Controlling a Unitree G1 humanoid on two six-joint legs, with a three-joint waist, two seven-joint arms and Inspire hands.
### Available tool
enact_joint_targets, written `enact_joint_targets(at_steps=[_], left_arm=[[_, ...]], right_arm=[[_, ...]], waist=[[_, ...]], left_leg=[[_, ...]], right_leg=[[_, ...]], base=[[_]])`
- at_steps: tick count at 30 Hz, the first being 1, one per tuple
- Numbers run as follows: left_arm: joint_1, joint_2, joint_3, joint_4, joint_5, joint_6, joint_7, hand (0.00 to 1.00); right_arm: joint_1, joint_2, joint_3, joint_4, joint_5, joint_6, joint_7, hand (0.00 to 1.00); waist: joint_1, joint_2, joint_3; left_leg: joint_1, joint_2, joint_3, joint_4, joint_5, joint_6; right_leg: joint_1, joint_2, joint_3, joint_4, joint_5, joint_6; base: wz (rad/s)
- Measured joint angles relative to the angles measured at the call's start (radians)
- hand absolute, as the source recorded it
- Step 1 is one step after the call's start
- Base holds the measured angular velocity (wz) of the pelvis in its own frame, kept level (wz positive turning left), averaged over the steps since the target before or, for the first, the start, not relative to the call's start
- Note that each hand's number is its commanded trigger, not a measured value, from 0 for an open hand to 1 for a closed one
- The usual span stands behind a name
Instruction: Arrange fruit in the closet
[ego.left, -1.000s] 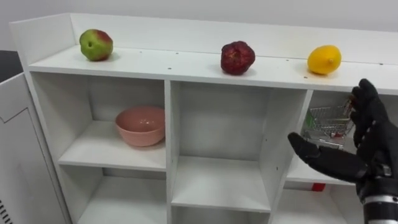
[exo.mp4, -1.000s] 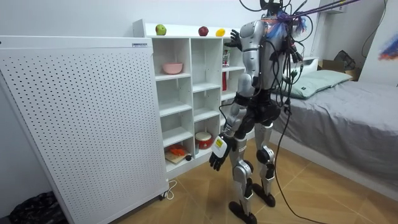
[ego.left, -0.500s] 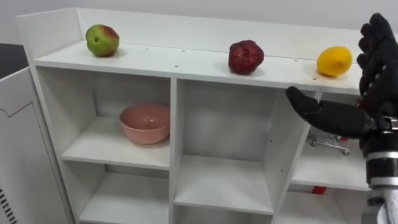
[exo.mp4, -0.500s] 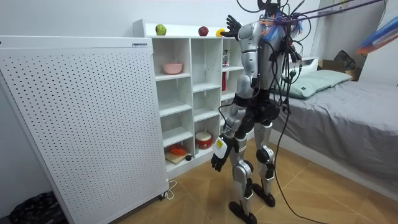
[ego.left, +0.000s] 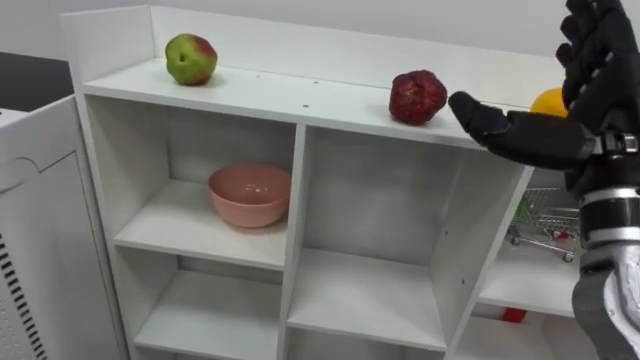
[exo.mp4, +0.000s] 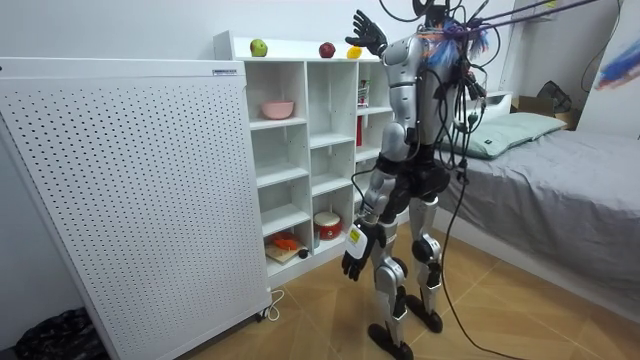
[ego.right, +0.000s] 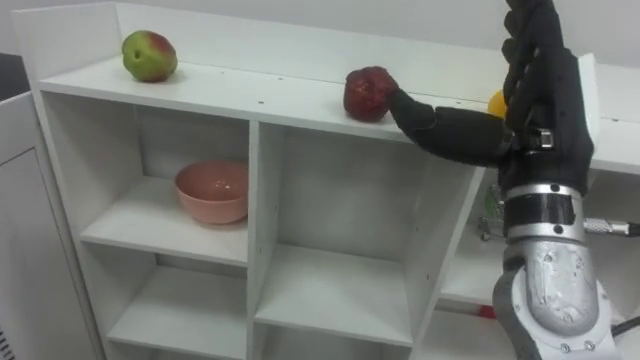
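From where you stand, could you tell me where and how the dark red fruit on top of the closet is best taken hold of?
Take the dark red fruit round its widest middle, coming from the front and above: it is roundish, sits free on the closet top, and the raised back panel blocks the rear. The open right hand is raised just to its right.

One green-red apple (ego.left: 191, 59), one dark red fruit (ego.left: 417, 97), one yellow fruit (ego.left: 546, 99), one pink bowl (ego.left: 249, 195), one wire cart (ego.left: 545, 226)
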Motion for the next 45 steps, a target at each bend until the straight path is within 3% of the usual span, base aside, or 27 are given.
enact_joint_targets(at_steps=[7,13,17,19,31,45], left_arm=[[-0.009,0.000,0.002,0.003,0.024,0.023,-0.004,0.00],[-0.023,0.003,0.001,-0.015,0.024,0.038,-0.008,0.00],[-0.017,0.005,0.000,-0.048,0.024,0.038,-0.016,0.00],[-0.014,0.009,0.000,-0.065,0.024,0.038,-0.020,0.00],[-0.003,0.014,0.000,-0.105,0.049,0.059,-0.023,0.00],[0.005,0.015,0.001,-0.116,0.067,0.065,-0.020,0.00]], right_arm=[[-0.021,-0.009,0.003,0.073,0.004,0.032,0.035,0.00],[-0.096,-0.076,0.047,0.144,0.042,0.064,0.098,0.00],[-0.134,-0.136,0.077,0.152,0.079,0.064,0.121,0.00],[-0.135,-0.145,0.077,0.153,0.078,0.064,0.133,0.00],[-0.135,-0.145,0.080,0.209,0.080,0.105,0.162,0.00],[-0.154,-0.153,0.080,0.312,0.095,0.107,0.262,0.00]], waist=[[0.002,-0.005,-0.0036],[-0.001,-0.015,-0.0067],[0.002,-0.027,-0.0063],[0.007,-0.035,-0.0043],[0.028,-0.041,-0.0031],[0.025,-0.035,-0.0033]], left_leg=[[-0.006,-0.001,-0.013,0.000,0.000,0.000],[-0.013,-0.001,-0.023,0.003,0.001,-0.001],[-0.010,-0.001,-0.031,0.001,0.001,-0.002],[-0.010,-0.002,-0.032,0.001,0.001,-0.002],[-0.002,-0.003,-0.037,0.001,0.001,-0.002],[-0.024,-0.004,-0.034,0.019,0.001,-0.002]], right_leg=[[-0.001,0.000,-0.005,-0.002,0.000,0.000],[-0.003,0.000,-0.021,-0.002,0.000,0.000],[0.002,0.002,-0.025,-0.006,0.000,0.000],[0.008,0.002,-0.025,-0.016,0.000,0.000],[0.019,0.001,-0.026,-0.014,0.000,0.000],[0.009,0.000,-0.026,-0.013,0.000,0.000]], base=[[0.04],[0.07],[0.07],[0.02],[0.01],[0.00]])
